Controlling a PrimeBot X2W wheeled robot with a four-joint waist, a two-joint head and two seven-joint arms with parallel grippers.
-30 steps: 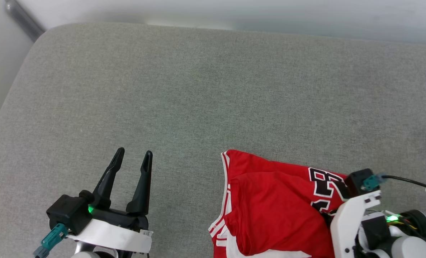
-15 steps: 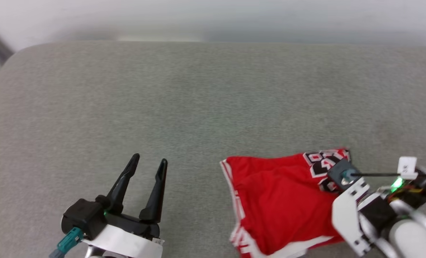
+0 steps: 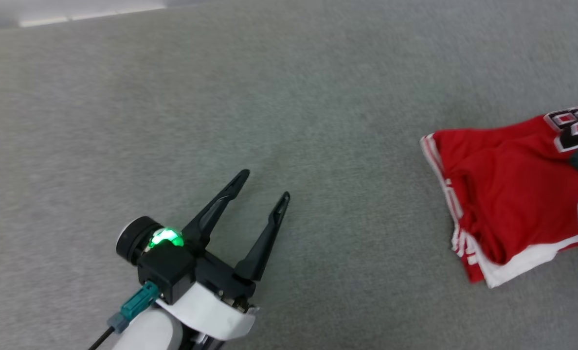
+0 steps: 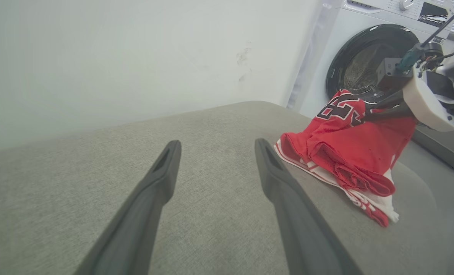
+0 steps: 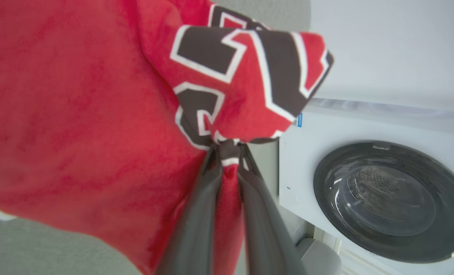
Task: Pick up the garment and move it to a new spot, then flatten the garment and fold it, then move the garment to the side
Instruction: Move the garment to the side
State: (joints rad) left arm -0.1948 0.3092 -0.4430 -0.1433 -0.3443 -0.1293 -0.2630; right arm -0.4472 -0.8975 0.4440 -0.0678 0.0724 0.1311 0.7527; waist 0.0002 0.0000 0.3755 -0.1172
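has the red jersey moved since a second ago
Yes. The red thin-fabric jersey has its printed part pulled up off the grey fabric cushion by the shut right end effector; its striped edge stays on the cushion. The camera turned too.

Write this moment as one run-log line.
stage: pick-up | right gripper: jaws shut on garment, at print | left gripper: jaws open, empty | garment: bunched, one end raised, rest on cushion

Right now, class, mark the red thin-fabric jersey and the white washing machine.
red thin-fabric jersey (image 4: 364,149), left wrist view, red body
white washing machine (image 5: 345,128), right wrist view, panel above door
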